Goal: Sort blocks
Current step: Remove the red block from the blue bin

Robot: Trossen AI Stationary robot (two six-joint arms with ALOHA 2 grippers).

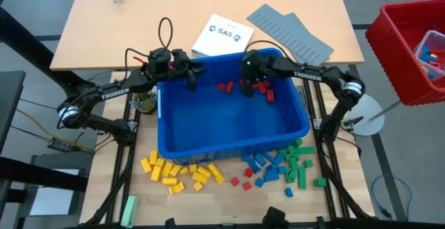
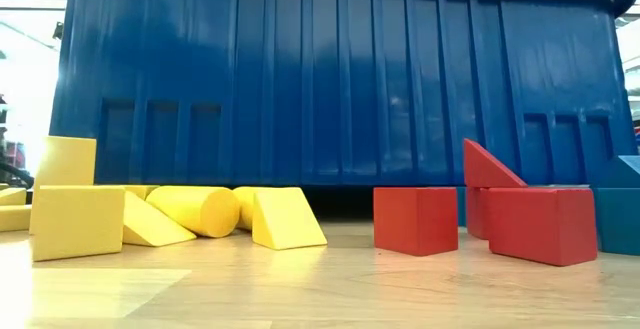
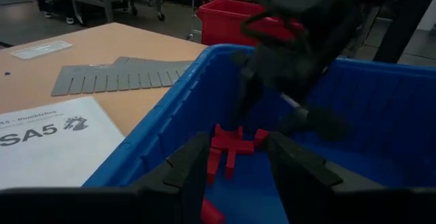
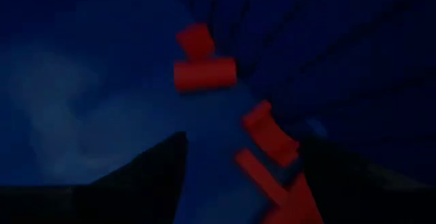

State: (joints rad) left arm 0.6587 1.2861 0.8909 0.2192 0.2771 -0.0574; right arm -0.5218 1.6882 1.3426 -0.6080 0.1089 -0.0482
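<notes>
A blue bin [image 1: 208,142] holds several red blocks [image 1: 224,86] near its far wall. My left gripper [image 1: 191,77] is open above the bin's far left corner; its wrist view [image 3: 235,176] looks over the red blocks [image 3: 228,149]. My right gripper [image 1: 250,84] is open. In its wrist view [image 4: 245,183] red blocks [image 4: 269,139] lie on the bin floor between and ahead of its fingers. On the table in front of the bin lie yellow blocks [image 1: 177,173], blue blocks [image 1: 261,166], green blocks [image 1: 299,161] and red blocks [image 1: 240,182]. My right gripper points down into the bin, towards red blocks [image 4: 262,173] that lie on the bin floor. Whether a finger touches one, I cannot tell.
A white SA5 sheet [image 1: 219,35] and grey ridged panels [image 1: 288,30] lie behind the bin. A red crate [image 1: 410,48] stands at the far right. A pale green bar [image 1: 128,209] lies at the near left. The low view shows the bin's near wall [image 2: 340,79] behind yellow blocks [image 2: 200,214] and red blocks [image 2: 415,219].
</notes>
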